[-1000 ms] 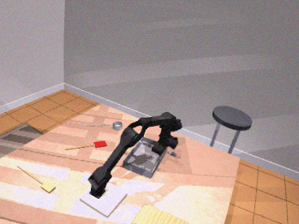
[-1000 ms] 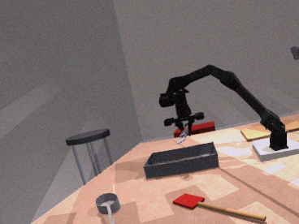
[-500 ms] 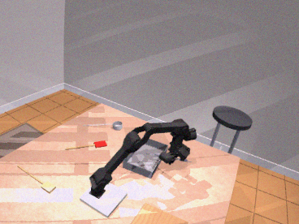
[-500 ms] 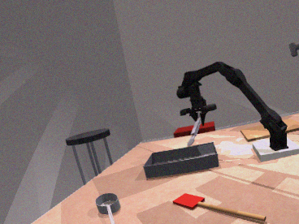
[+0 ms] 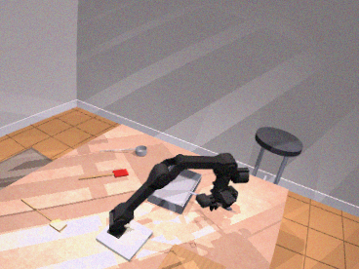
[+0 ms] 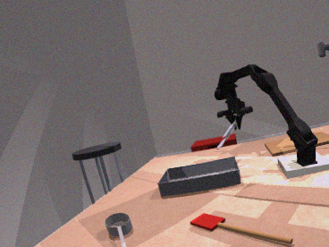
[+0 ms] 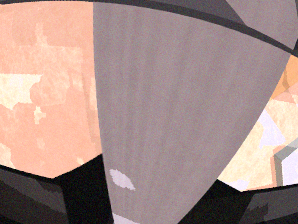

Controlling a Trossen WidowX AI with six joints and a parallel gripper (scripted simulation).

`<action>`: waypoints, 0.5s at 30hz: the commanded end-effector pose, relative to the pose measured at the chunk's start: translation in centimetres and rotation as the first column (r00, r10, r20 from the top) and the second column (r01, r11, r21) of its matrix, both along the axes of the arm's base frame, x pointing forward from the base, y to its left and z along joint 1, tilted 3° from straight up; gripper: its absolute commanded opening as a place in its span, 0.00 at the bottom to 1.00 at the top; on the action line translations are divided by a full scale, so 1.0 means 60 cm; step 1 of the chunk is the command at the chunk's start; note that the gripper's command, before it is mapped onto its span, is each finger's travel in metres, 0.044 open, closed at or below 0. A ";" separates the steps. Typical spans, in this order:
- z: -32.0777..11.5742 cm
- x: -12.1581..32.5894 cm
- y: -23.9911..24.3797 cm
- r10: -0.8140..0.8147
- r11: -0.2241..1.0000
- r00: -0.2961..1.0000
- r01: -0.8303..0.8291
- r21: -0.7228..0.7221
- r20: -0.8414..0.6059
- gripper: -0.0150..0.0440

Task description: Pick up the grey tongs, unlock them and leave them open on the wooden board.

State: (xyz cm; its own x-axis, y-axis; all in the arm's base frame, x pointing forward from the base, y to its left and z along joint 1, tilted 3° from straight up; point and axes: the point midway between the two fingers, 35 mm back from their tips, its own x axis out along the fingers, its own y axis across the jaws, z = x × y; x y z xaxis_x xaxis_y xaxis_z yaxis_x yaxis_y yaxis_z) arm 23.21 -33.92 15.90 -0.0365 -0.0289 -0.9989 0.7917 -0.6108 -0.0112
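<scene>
My gripper [image 5: 214,207] [image 6: 237,123] [image 7: 144,152] is shut on the grey tongs [image 6: 227,135] [image 7: 160,100] and holds them in the air. In the exterior view the tongs slant down to the left from the fingers, above and behind the roasting tin. In the wrist view they fill the middle, broad at the top and narrower toward the fingers. Whether their arms are locked or spread is too small to tell. The roasting tin [image 5: 166,201] [image 6: 201,186] stands on the table. The wooden board [image 5: 190,260] [image 6: 274,149] lies near the arm's base, partly behind it in the exterior view.
A red box [image 6: 215,142] stands behind the tin. A red-headed spatula [image 5: 120,172] [image 6: 207,221] and a grey round cup with a long handle [image 5: 140,150] [image 6: 119,225] lie on the tin's other side. A yellow-headed tool [image 5: 59,225] lies farther off. A stool [image 5: 278,141] [image 6: 97,151] stands beyond the table.
</scene>
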 end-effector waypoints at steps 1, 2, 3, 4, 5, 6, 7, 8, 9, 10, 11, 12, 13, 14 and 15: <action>0.019 -0.047 -0.021 -0.087 0.996 0.996 0.087 -0.013 0.004 0.00; 0.022 -0.056 -0.024 -0.103 0.995 0.995 0.103 -0.013 0.004 0.00; 0.023 -0.062 -0.027 -0.112 0.994 0.994 0.112 -0.014 0.004 0.00; 0.023 -0.063 -0.027 -0.115 0.993 0.993 0.115 -0.014 0.004 0.00; 0.023 -0.063 -0.027 -0.115 0.993 0.993 0.115 -0.014 0.004 0.00; 0.023 -0.063 -0.027 -0.115 0.993 0.993 0.115 -0.014 0.004 0.00; 0.023 -0.063 -0.027 -0.115 0.993 0.993 0.115 -0.014 0.004 0.00; 0.023 -0.065 -0.028 -0.118 0.993 0.993 0.118 -0.014 0.004 0.00; 0.024 -0.069 -0.029 -0.124 0.992 0.992 0.125 -0.014 0.004 0.00; 0.024 -0.074 -0.031 -0.134 0.991 0.991 0.134 -0.015 0.005 0.00; 0.024 -0.080 -0.034 -0.144 0.989 0.990 0.144 -0.015 0.006 0.00; 0.025 -0.088 -0.036 -0.157 0.987 0.988 0.157 -0.015 0.006 0.00; 0.025 -0.097 -0.040 -0.173 0.985 0.985 0.173 -0.016 0.007 0.00; 0.026 -0.108 -0.043 -0.191 0.981 0.982 0.191 -0.017 0.007 0.00; 0.027 -0.119 -0.047 -0.210 0.978 0.978 0.210 -0.017 0.008 0.00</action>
